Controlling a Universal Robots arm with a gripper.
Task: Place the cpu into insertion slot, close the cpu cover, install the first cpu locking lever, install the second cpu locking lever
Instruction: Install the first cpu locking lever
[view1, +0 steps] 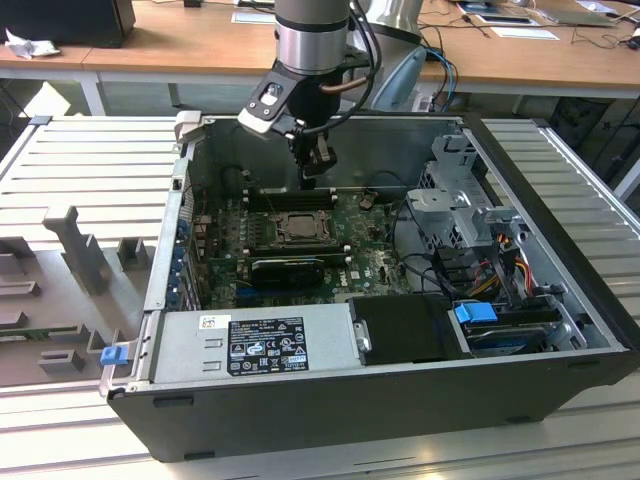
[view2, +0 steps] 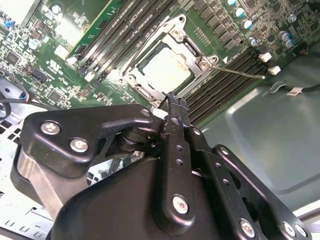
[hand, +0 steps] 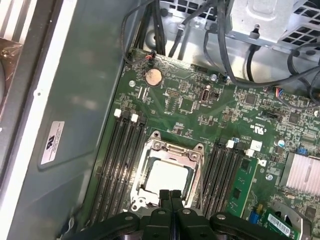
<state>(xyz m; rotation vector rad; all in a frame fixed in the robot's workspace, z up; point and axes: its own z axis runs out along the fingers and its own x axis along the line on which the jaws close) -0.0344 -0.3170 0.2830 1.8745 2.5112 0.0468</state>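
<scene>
The cpu (hand: 167, 177) lies flat in the insertion slot (view1: 300, 228) on the green motherboard, its pale top showing through the square window of the cpu cover (hand: 172, 148). The silvery cpu cover (view2: 186, 44) lies down over the cpu (view2: 167, 67). A thin metal locking lever (view2: 240, 73) sticks out sideways from the socket's corner over the black memory slots. My gripper (view1: 318, 172) hangs inside the case, just above the socket's far edge. Its black fingers are pressed together, shut on nothing, in both wrist views (view2: 174, 97) (hand: 170, 192).
Long black memory slots (hand: 120, 160) flank the socket, one holding a green module (hand: 242, 185). A black expansion card (view1: 285, 268) sits in front of the socket. The power supply (view1: 255, 340), drive cage (view1: 460, 190), cables (view1: 420, 240) and case walls (view1: 185, 200) hem in the board.
</scene>
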